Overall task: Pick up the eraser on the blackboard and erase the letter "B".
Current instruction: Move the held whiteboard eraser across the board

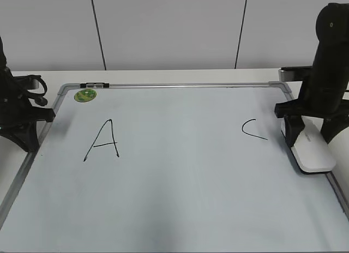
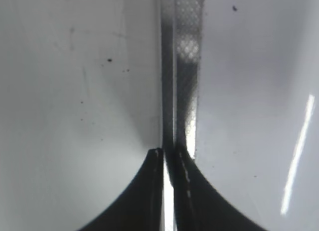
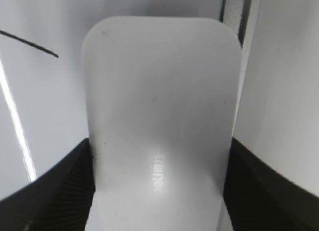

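1. The right gripper [image 1: 305, 134] straddles the eraser [image 1: 312, 152] at the blackboard's [image 1: 180, 209] right edge, fingers [image 3: 60, 191] against its sides.
2. The left gripper [image 2: 168, 156] is closed, holding nothing.
3. Only the "A" [image 1: 103, 139] and "C" [image 1: 252, 128] show; bare board between them.

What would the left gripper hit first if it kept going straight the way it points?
Probably the blackboard's silver frame: the left gripper is shut, its tips right over that strip. Depth is unclear, so it may already touch.
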